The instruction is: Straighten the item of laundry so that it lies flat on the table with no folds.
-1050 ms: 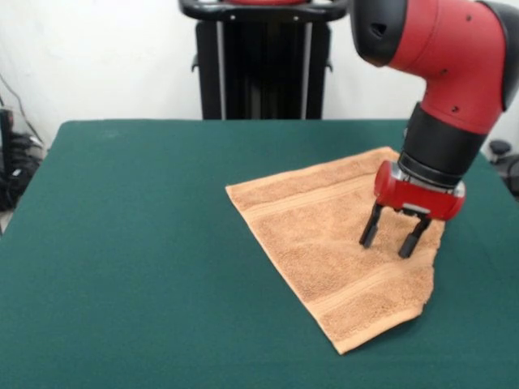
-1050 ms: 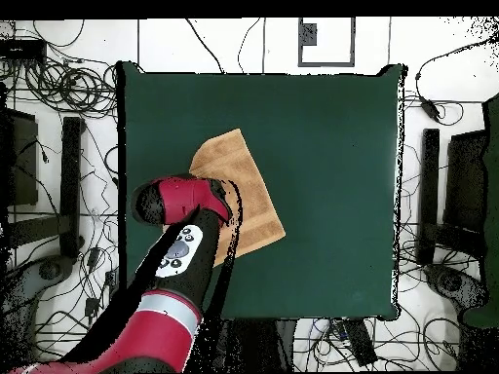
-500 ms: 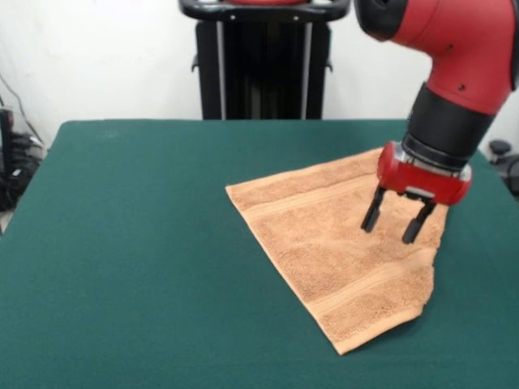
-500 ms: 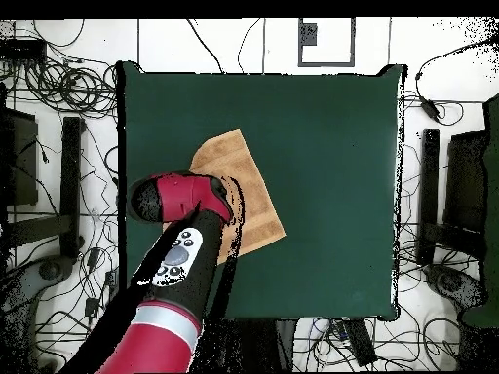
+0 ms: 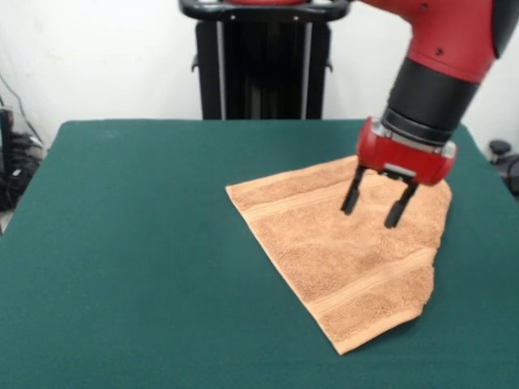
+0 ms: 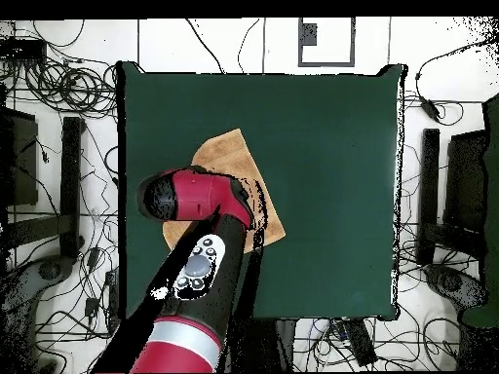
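Lying spread on green bench [image 5: 122,243], right of centre: tan towel [image 5: 340,251], near corner possibly curling. Hovering above its far part: hand [image 5: 374,208], fingers apart, gripping nothing.

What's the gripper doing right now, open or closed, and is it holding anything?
Gripper: open, holding nothing, its two black fingers spread over the light-orange terry-cloth towel on the dark green felt-covered table.
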Tool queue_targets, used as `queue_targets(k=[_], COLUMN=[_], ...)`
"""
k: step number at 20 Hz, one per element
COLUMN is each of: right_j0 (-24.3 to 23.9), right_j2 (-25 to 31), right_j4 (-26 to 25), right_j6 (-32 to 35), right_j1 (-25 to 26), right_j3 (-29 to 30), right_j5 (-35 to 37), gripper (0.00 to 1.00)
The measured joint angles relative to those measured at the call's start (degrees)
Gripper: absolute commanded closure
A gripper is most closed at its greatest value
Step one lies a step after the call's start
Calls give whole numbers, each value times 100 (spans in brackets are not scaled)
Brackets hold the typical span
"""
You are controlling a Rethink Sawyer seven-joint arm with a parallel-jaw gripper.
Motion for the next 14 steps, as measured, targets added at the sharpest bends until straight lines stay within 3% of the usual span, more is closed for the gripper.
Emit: queue_targets(k=[14], right_j0=[-478], right_j2=[154], right_j4=[-457], right_j6=[0], right_j1=[-257], right_j3=[578], right_j5=[-1], gripper=[0])
